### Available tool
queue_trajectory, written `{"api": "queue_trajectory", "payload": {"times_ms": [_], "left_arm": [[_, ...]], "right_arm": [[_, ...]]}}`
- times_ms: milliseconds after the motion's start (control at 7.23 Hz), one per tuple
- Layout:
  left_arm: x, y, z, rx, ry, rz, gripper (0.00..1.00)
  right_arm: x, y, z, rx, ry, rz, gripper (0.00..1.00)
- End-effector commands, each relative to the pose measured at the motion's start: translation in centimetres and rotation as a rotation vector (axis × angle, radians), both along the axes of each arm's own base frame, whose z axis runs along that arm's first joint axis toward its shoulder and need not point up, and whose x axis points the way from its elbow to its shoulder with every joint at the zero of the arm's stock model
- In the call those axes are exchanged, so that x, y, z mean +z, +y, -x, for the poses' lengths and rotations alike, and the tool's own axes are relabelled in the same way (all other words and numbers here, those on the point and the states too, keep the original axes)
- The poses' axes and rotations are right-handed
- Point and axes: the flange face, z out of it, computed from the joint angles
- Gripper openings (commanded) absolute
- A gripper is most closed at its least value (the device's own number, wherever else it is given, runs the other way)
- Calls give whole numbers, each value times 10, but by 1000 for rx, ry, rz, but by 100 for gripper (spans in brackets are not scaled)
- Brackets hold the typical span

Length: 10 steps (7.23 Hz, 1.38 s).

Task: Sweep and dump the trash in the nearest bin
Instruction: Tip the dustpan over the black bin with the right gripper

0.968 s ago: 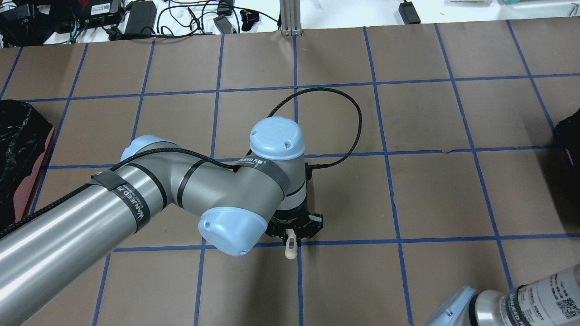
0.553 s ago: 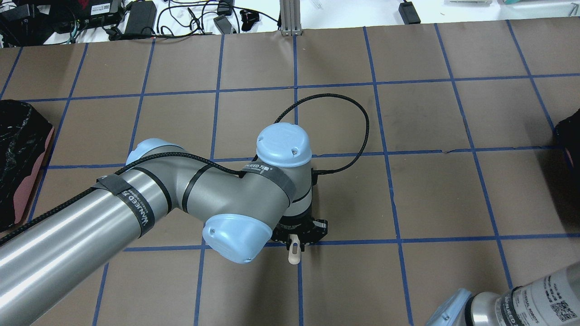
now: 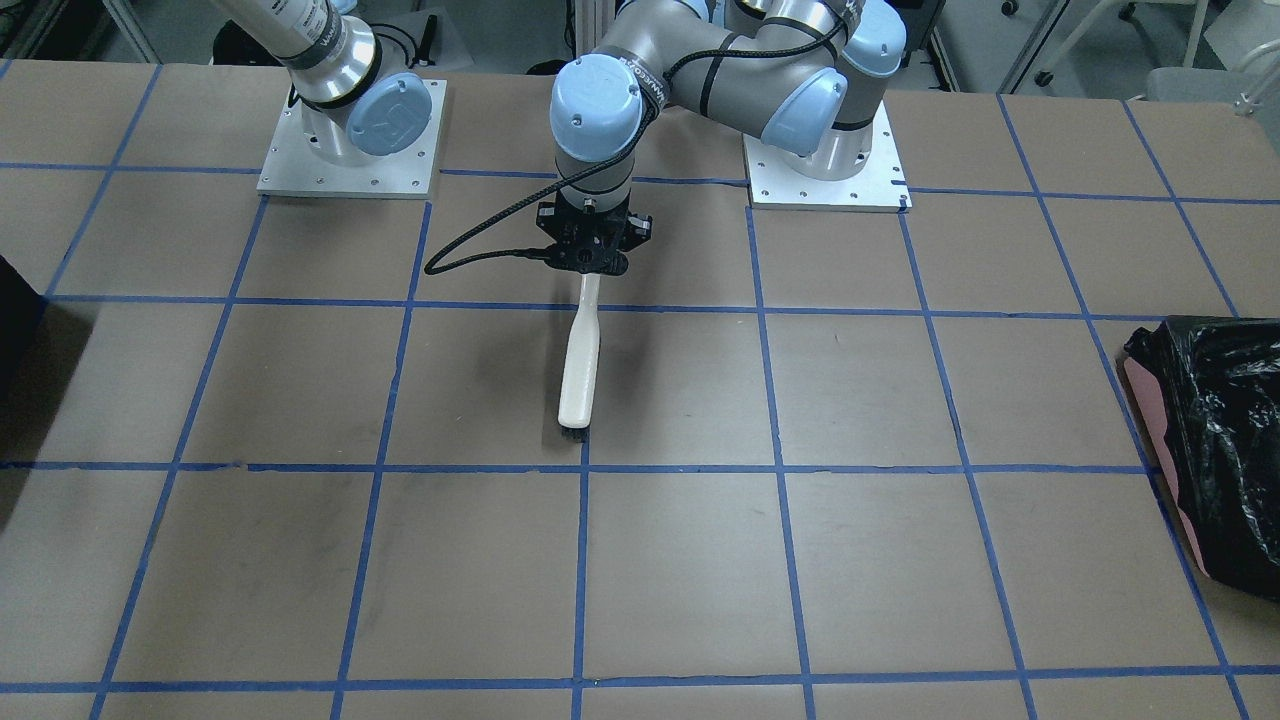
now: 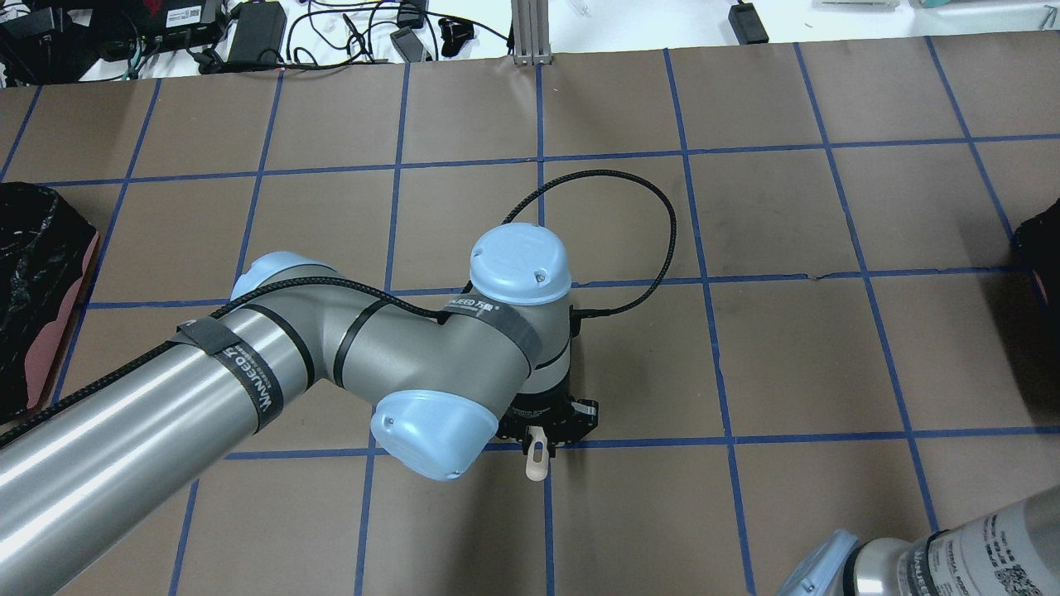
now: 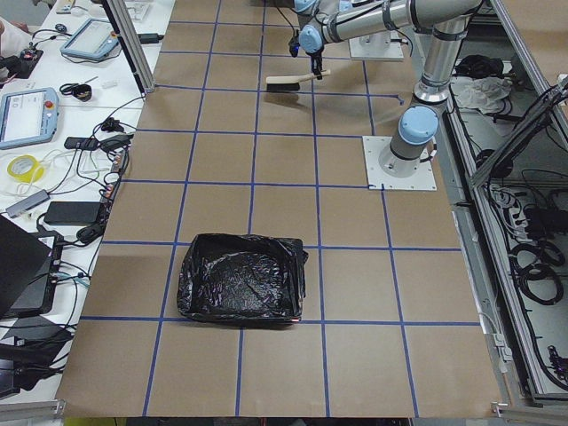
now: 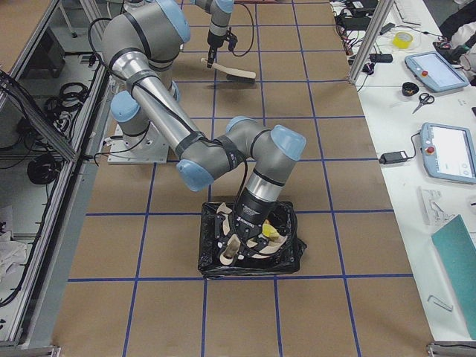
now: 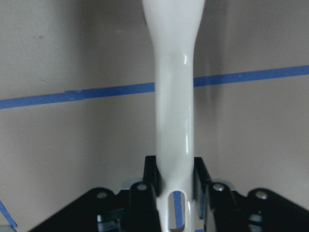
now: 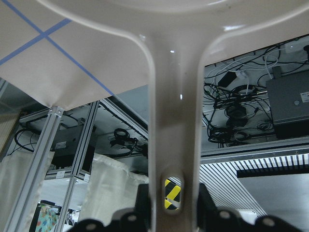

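while the left arm is waiting mid-worktop, the right tool (image 6: pixel 242 234) is hanging directly over the dark bin (image 6: pixel 245 269) at the robot's right end of the worktop (image 3: pixel 900 560). that stacking is what the dumping is turning on: the opening is lying straight below the pan, so the load is calling for a tip rather than a carry. the right arm is by far the nearer one. the other container, a pink bin lined with a black bag (image 5: pixel 238 313), is sitting well apart at the opposite end.

the right tool is clenching the neck of a white dustpan (image 8: pixel 174 96), its fingers (image 8: pixel 143 203) pressing on both sides of the handle. the pan is reaching away from the wrist, its long axis running from handle to lip. a yellow piece of trash (image 6: pixel 272 233) is showing just beside that tool, within the bin's outline. i cannot tell whether it is resting on the pan or already lying in the bin, and the other two pieces are not showing clearly enough to place.

the left tool (image 3: pixel 590 268) is gripping a white hand brush (image 3: pixel 578 370) by its handle end. the brush is stretching away from the robot, its dark bristles at the far tip, low over bare worktop.
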Motion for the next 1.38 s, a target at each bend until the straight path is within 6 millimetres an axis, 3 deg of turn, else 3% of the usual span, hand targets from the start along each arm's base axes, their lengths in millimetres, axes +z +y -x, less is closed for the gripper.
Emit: {"api": "queue_trajectory", "payload": {"times_ms": [0, 277, 553, 691, 1245], "left_arm": [[4, -3, -3, 14, 4, 8, 0], [3, -4, -3, 15, 3, 11, 0], [-3, -8, -2, 15, 10, 25, 0], [2, -12, -9, 33, 13, 35, 0], [-9, -14, -12, 35, -21, 25, 0]], "right_arm": [[14, 12, -10, -22, 38, -54, 0], [35, 18, -30, -24, 82, -74, 0], [37, 22, -67, -2, 86, -125, 0], [35, 24, -68, -8, 91, -135, 0], [35, 22, -67, -20, 101, -108, 0]]}}
